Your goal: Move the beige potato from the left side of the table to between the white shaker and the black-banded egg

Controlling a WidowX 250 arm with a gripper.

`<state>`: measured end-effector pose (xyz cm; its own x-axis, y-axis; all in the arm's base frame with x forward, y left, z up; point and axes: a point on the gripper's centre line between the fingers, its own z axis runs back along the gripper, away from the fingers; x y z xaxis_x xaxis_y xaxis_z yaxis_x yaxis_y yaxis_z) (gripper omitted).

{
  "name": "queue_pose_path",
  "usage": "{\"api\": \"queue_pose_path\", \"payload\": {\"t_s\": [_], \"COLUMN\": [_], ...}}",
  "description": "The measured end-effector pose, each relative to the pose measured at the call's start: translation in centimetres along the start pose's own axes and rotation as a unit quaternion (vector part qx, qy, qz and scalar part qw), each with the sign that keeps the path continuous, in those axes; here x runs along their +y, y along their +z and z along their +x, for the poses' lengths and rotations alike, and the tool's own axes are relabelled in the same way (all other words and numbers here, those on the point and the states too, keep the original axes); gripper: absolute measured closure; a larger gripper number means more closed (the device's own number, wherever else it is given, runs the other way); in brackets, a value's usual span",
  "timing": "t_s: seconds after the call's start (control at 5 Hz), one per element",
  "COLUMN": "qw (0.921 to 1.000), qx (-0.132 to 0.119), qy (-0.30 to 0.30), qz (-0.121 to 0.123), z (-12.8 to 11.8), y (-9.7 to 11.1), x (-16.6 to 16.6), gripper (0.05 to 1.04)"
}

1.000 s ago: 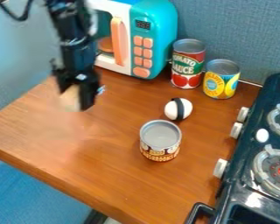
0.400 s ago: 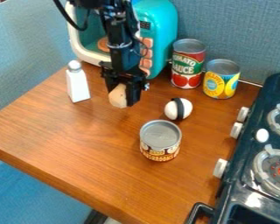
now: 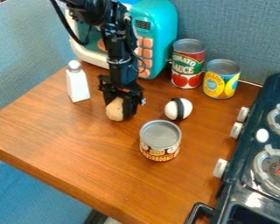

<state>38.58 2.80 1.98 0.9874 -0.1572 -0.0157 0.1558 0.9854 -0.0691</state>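
Observation:
The black gripper (image 3: 120, 113) hangs over the left-middle of the wooden counter, shut on a tan, rounded object (image 3: 115, 109) that sits low between its fingers, at or just above the wood; I cannot tell which. To its right is a white egg-shaped item with a black band (image 3: 178, 109). A short mushroom can (image 3: 160, 140) stands in front and to the right of the gripper. On the left, a white shaker with a grey cap (image 3: 78, 84) stands upright.
A teal and white toy microwave (image 3: 155, 35) stands behind the arm. At the back are a tomato sauce can (image 3: 188, 64) and a yellow can (image 3: 221, 79). The dark toy stove (image 3: 247, 162) with white knobs lines the right side of the wooden counter (image 3: 66, 144).
The gripper has moved right and then lower with the tan object, coming closer to the counter. The white shaker, earlier hidden behind the arm, has come into sight.

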Motion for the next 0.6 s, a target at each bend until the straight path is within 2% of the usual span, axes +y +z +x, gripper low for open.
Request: {"api": "queue_pose_path", "payload": {"t_s": [0.2,0.4,0.6], "qw": [1.0,0.9999,0.9998], "qx": [-0.002,-0.006,-0.012], "qy": [0.008,0.008,0.011], "qz": [-0.002,-0.007,-0.014], "z": [0.04,0.15,0.02], "y": [-0.07,-0.01,0.13], "x": [-0.07,-0.22,-0.48], "gripper": [0.454,0.385,0.124]}}
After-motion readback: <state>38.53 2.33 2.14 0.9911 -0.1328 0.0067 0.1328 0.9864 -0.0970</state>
